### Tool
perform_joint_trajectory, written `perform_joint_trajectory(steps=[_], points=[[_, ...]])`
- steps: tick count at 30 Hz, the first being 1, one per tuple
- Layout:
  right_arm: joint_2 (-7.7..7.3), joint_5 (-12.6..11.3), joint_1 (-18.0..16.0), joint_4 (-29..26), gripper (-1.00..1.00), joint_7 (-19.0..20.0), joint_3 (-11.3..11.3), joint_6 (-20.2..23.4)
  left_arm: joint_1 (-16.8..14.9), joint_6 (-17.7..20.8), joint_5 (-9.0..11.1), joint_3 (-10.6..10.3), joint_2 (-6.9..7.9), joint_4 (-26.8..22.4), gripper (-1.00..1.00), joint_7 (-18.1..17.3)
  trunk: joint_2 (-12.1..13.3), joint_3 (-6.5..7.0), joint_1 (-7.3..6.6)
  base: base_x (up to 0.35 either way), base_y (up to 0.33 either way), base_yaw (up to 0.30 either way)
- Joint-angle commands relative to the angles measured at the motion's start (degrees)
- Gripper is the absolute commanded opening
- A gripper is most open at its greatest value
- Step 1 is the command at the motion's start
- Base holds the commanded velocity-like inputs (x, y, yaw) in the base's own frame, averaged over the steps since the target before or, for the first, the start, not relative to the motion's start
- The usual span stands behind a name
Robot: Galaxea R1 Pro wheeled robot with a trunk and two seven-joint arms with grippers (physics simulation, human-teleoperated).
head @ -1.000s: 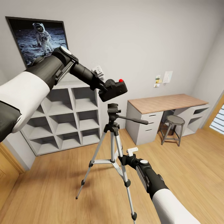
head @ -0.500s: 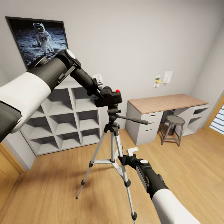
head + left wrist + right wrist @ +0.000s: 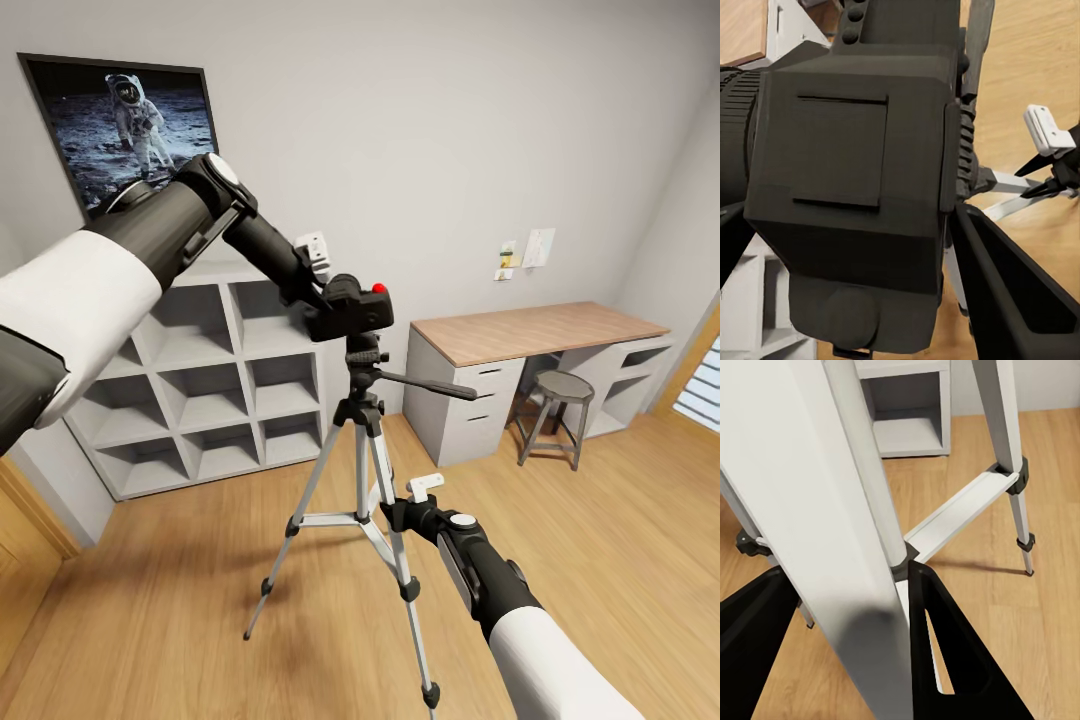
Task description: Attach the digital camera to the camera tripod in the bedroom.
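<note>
Black and boxy, the digital camera (image 3: 352, 308) now sits right on top of the camera tripod (image 3: 362, 470), its underside meeting the tripod's black head; a second ago it was held higher and further right, tilted and clear of the head, and in the last half second it has barely shifted. The left gripper (image 3: 318, 296) pinches the camera from its left end, a dark finger (image 3: 1009, 289) lying along one side of the body in the left wrist view. The camera is a small dark block with a red button (image 3: 379, 289) on top; its long side runs nearly level, left to right across the head view, button upward. The tripod stands upright on the light wood floor (image 3: 600, 520), silver legs spread, its long handle (image 3: 430, 384) pointing right towards the desk (image 3: 530, 335). The right gripper (image 3: 400, 510) is closed around one silver leg, its black fingers (image 3: 945, 660) on either side of the tube
</note>
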Motion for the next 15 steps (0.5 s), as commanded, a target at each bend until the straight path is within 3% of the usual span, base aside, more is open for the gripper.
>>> perform_joint_trajectory(steps=[1, 2, 3, 4, 8, 15], points=[[0.01, 5.48, -0.01, 0.02, -1.0, -0.05, -0.09, 0.11, -0.08, 0.52, -0.12, 0.7, 0.05, -0.43, -1.0, -0.22, -0.09, -0.15, 0.05, 0.0, 0.0, 0.0], [0.01, 5.48, -0.01, 0.02, -1.0, -0.05, -0.09, 0.11, -0.08, 0.55, -0.11, 1.19, 0.03, -0.56, -1.0, -0.18, -0.09, -0.15, 0.05, 0.0, 0.0, 0.0], [-0.03, 0.92, -0.01, 0.02, -1.0, 0.02, -0.09, 0.11, 0.1, 1.01, -0.42, 1.5, -0.31, -0.22, -1.0, 0.26, -0.09, -0.13, 0.05, 0.0, 0.0, 0.0], [0.03, 0.42, -0.03, 0.04, -1.0, 0.03, -0.09, 0.13, 0.08, 1.15, -0.7, 1.8, -0.63, 0.11, -1.0, 0.59, -0.09, -0.13, 0.05, 0.0, 0.0, 0.0], [0.12, 0.48, -0.04, 0.07, -1.0, 0.03, -0.09, 0.15, 0.06, 1.2, -1.81, 3.05, -1.94, 1.4, -1.0, 1.88, -0.09, -0.13, 0.05, 0.0, 0.0, 0.0], [-0.24, -0.2, -0.09, 0.17, -1.0, 0.04, -0.02, 0.17, 0.02, 1.77, 0.26, 3.76, 0.05, -0.84, -1.0, -0.3, -0.09, -0.13, 0.05, 0.0, 0.0, 0.0]])
